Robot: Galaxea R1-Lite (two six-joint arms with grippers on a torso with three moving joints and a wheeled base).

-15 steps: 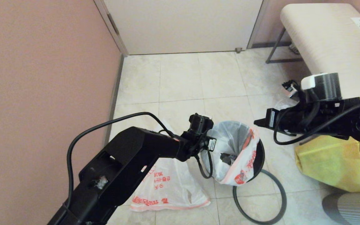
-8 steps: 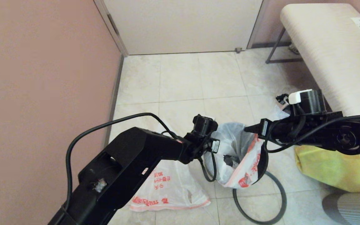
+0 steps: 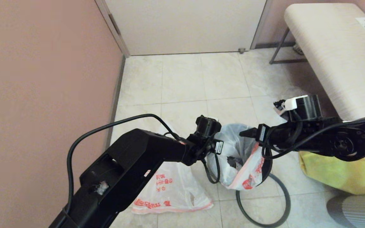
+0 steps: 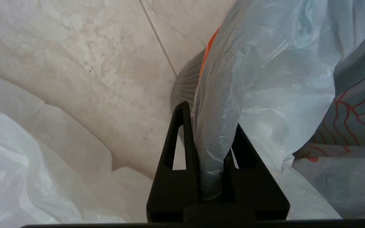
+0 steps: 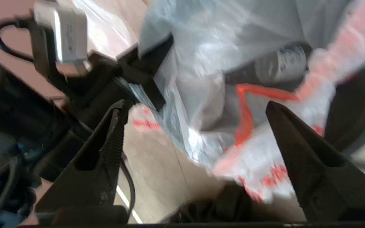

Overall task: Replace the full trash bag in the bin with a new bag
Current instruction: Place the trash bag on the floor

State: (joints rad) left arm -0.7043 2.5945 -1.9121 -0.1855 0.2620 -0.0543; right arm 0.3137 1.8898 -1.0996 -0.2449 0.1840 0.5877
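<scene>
Since a second ago my right gripper has shifted in a little from near the bin's right rim and dropped slightly lower, so now it's hovering right over the mouth of the bin, and its jaws have gone from nearly together to spread wide apart with nothing between them. My left gripper hasn't budged: its jaws are clamped on the gathered edge of the white trash bag on the bin's left side.

The bin itself sits on the tile floor between my two arms, and the bag with the red print is in it, mouth open, with some dark stuff and what looks like a can down inside. The thin dark hoop is off the bin, lying on the floor, its far arc hidden behind the bin. Another white bag with red lettering is flat on the floor to the left, under my left arm.
</scene>
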